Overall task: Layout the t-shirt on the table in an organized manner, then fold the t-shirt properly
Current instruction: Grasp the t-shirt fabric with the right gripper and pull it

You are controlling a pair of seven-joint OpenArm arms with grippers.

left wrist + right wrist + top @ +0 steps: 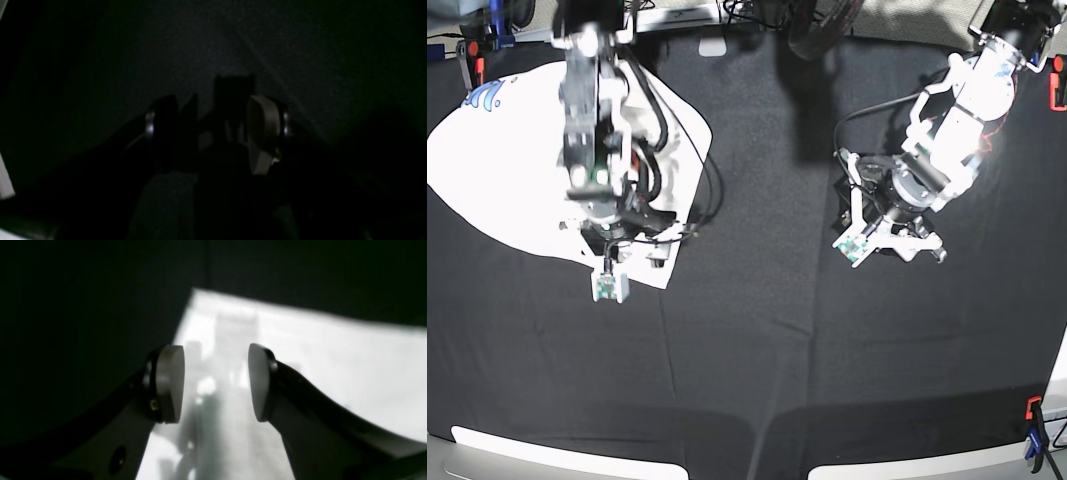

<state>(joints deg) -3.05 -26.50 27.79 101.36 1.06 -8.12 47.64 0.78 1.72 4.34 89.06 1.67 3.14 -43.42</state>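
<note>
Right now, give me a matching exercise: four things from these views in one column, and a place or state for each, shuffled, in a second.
Things:
1. t-shirt
2. right gripper
3. left gripper
4. table

Places or states:
A. over bare black cloth, away from the shirt
B. black and wrinkled, with a clamp at its near right corner
C. white, spread at the far left of the base view
D. jaws apart above white cloth, nothing between them

Pairs: 1-C, 2-D, 3-A, 4-B
</note>
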